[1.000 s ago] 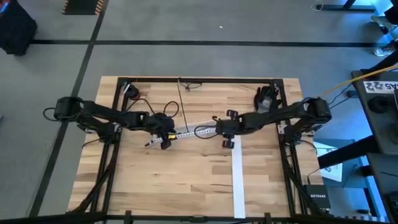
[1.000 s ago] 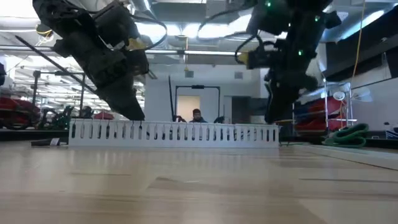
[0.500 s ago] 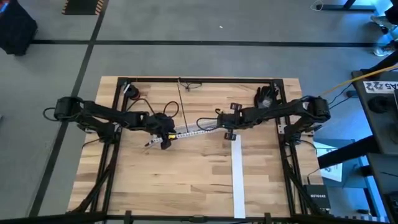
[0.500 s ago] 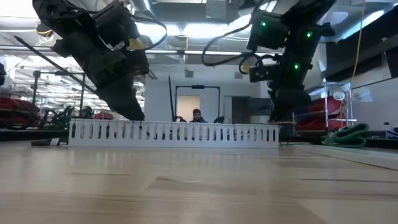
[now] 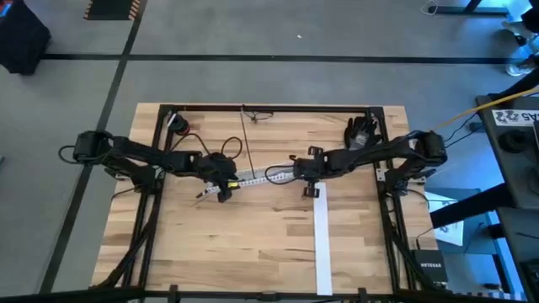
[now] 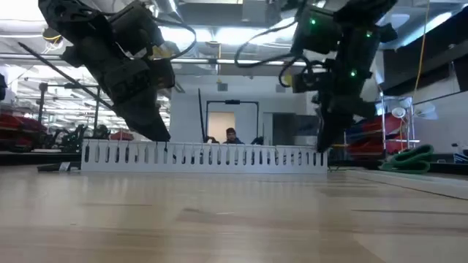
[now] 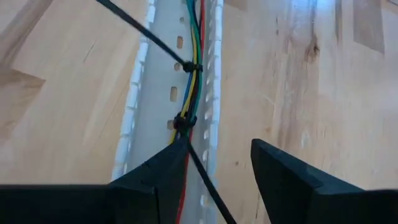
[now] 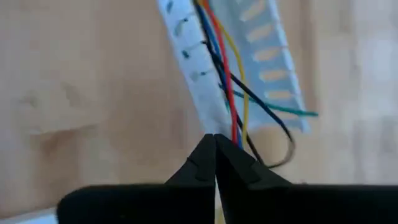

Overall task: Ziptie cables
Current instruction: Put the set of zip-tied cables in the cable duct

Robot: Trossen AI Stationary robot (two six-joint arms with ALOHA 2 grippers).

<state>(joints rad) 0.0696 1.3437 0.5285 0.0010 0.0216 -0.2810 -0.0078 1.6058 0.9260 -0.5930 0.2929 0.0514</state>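
Writing: two legible marks, "NETGEAR" on a dark box [image 5: 429, 266] on the floor beside the table's right corner, and large letters ending "AS" on a white label at the right edge, high view only.

Cables [image 7: 194, 59]: red, green, yellow, blue and dark wires lying along a white slotted duct [image 5: 257, 178] at mid-table [image 5: 253, 244].

My left gripper [image 7: 214, 165]: at the duct's left end, fingers apart, one dark finger [image 7: 163, 174] touching the bundle. Its wrist view alone shows two black zipties [image 7: 191, 67] cinched round the wires, their tails slanting off across the duct.

My right gripper [image 8: 215, 163]: at the duct's right end, fingers pressed together; the wires' loose ends fan out just ahead of the tips, and I cannot tell whether any wire is pinched.

High, low and right wrist views: white strip [image 5: 322, 244] on the table. Low view only: duct side-on as a row of teeth, a person [image 6: 231, 136] far behind it, a green coil [image 6: 406, 158] at right.
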